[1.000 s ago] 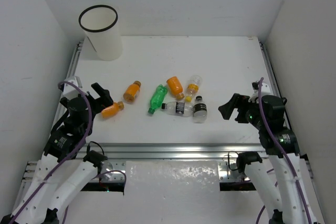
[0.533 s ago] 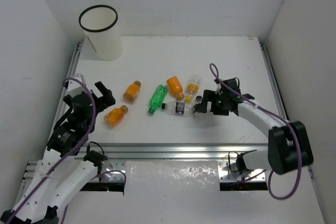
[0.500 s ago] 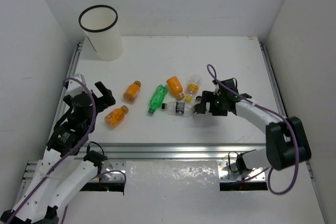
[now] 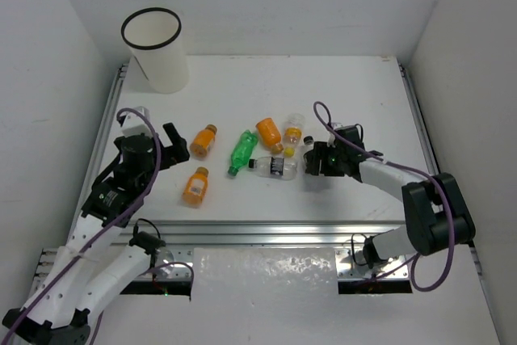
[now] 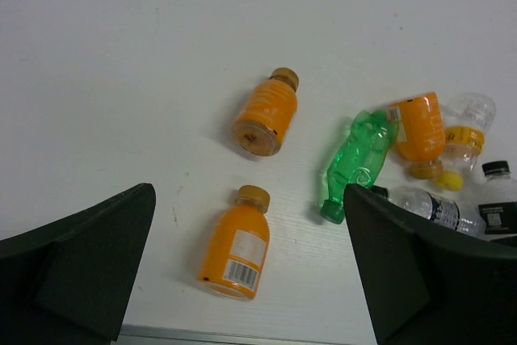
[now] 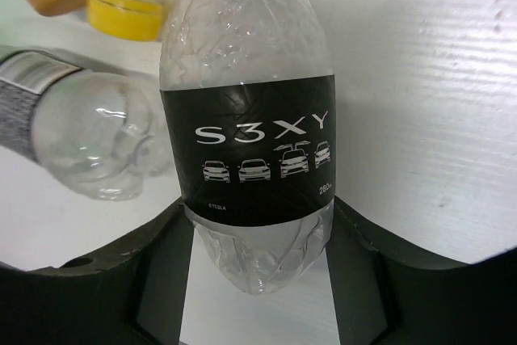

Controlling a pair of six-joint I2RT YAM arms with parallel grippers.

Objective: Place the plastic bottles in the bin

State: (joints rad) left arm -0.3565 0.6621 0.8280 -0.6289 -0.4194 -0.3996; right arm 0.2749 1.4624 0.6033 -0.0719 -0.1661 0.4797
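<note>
Several plastic bottles lie mid-table. One orange bottle (image 4: 195, 186) (image 5: 236, 248) lies near the front, below the wide-open jaws of my left gripper (image 4: 176, 147) (image 5: 249, 199), which touches nothing. Further back lie a second orange bottle (image 4: 203, 140) (image 5: 266, 107), a green one (image 4: 241, 152) (image 5: 359, 157), a third orange one (image 4: 270, 132) and a clear yellow-capped one (image 4: 296, 128). A clear bottle (image 4: 275, 167) lies on its side. My right gripper (image 4: 313, 163) (image 6: 258, 208) is shut on a clear black-labelled bottle (image 6: 246, 131), fingers against both sides. The white bin (image 4: 155, 52) stands at the far left.
White walls close in the table on the left, back and right. Metal rails (image 4: 266, 232) run along the front edge and both sides. The bin is well behind my left arm, with bare tabletop (image 4: 323, 86) between it and the bottles.
My right arm swung in from the right edge to the bottle cluster and closed round the black-labelled bottle. My left gripper moved a little to the right; the nearest orange bottle shifted right and toward the front.
</note>
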